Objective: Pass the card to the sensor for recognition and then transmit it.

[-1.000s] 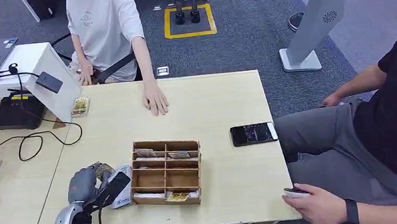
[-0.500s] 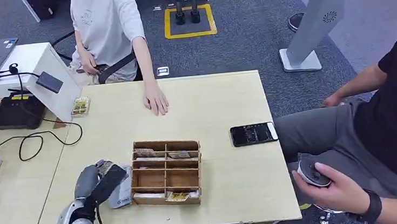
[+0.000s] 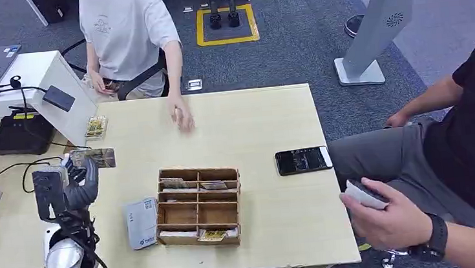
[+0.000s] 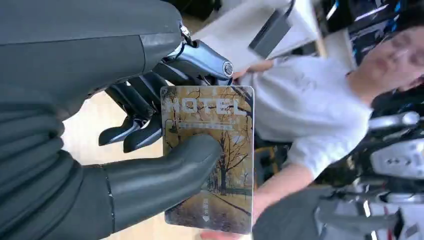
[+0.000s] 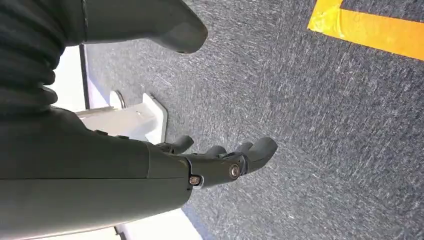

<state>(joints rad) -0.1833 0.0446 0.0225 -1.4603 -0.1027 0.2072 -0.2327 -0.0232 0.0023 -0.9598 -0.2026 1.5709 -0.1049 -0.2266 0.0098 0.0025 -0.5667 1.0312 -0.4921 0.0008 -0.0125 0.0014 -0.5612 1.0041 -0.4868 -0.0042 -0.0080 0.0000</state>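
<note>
Card task | table [image 3: 266,115] carried wooden organizer [image 3: 199,206] | left hand [image 3: 74,187] raised over table's left side, fingers grasping hotel card [image 4: 210,155] away from sensor [image 3: 58,98] | right hand [image 5: 220,162] hung over floor, fingers released

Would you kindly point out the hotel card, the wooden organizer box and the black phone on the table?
hotel card [image 4: 222,165], left wrist view, on its printed face.
wooden organizer box [image 3: 200,240], head view, on its near wall.
black phone [image 3: 303,160], head view, on its screen.
</note>
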